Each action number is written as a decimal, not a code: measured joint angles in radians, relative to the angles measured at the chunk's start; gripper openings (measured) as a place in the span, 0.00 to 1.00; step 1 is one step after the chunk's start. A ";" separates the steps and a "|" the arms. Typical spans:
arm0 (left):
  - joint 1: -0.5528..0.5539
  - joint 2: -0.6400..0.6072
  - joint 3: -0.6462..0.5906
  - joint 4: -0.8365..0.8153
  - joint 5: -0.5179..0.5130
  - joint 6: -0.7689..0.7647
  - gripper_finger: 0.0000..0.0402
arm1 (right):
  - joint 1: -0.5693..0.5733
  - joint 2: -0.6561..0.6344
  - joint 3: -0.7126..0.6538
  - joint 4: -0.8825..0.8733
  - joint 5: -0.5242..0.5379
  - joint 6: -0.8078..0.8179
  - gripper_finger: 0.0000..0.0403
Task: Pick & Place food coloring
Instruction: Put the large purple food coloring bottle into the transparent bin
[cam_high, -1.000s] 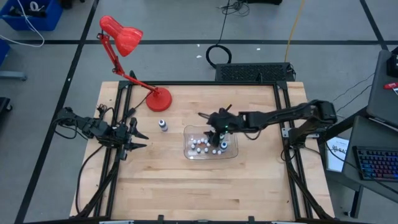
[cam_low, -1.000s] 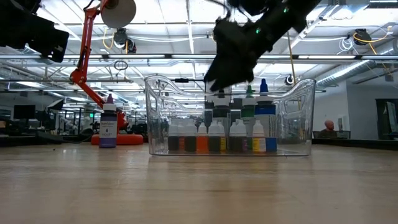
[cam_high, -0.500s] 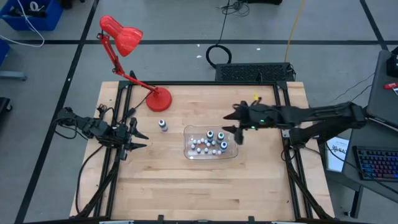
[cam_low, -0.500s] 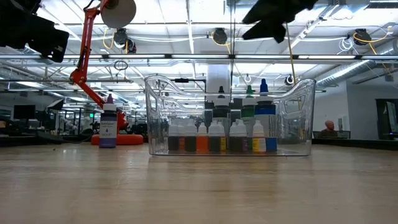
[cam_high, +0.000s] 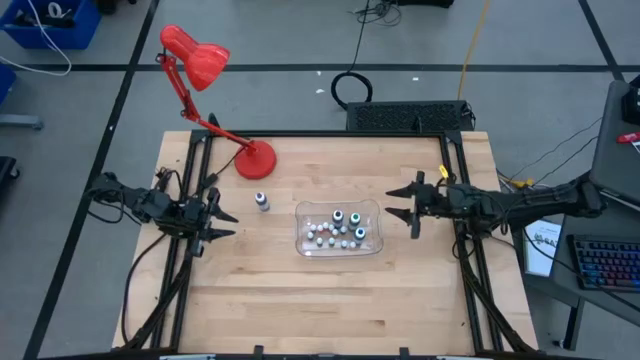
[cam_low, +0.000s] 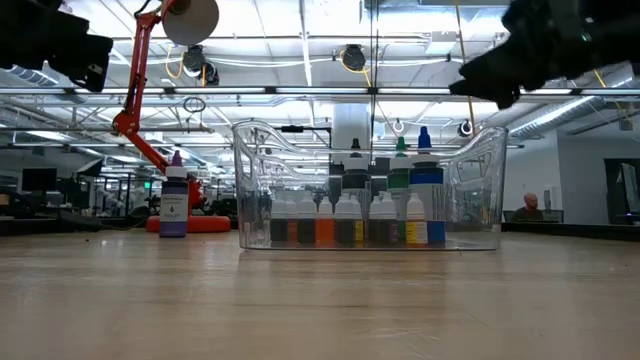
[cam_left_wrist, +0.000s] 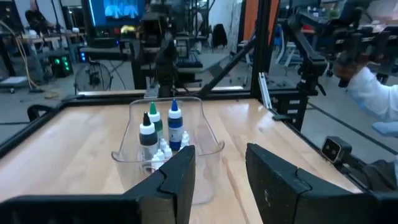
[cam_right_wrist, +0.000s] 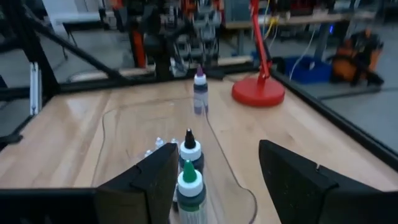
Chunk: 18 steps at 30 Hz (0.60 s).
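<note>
A clear plastic tub (cam_high: 372, 246) stands mid-table with several food coloring bottles (cam_high: 338, 228) upright on its bottom; in the low view they show in a row (cam_low: 345, 218). One purple-capped bottle (cam_high: 262, 202) stands alone on the wood, left of the tub. My right gripper (cam_high: 390, 204) hangs open and level just right of the tub with nothing between its fingers; its wrist view looks over the bottles (cam_right_wrist: 189, 168). My left gripper (cam_high: 230, 224) waits open near the table's left edge, pointing at the tub (cam_left_wrist: 211, 146).
A red desk lamp stands with its round base (cam_high: 256, 159) at the table's far left, its head (cam_high: 196, 55) reaching past the far-left corner. Bare wood lies in front of the tub (cam_high: 330, 300). Black frame rails (cam_high: 455, 200) run along both sides.
My right gripper has drawn back from above the tub toward the table's right edge, tipping from pointing down at the bottles to level. It carries nothing. The bottles in the tub and the lone bottle stand as before.
</note>
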 joint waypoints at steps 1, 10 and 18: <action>0.000 0.000 0.000 0.002 0.000 0.008 0.36 | 0.000 -0.029 -0.039 0.037 0.000 -0.003 0.52; 0.000 0.000 0.000 0.000 0.001 -0.010 0.36 | -0.001 -0.287 -0.248 0.147 0.012 -0.055 0.52; 0.000 0.000 0.000 0.023 0.000 -0.054 0.36 | -0.001 -0.480 -0.276 -0.006 -0.005 -0.114 0.52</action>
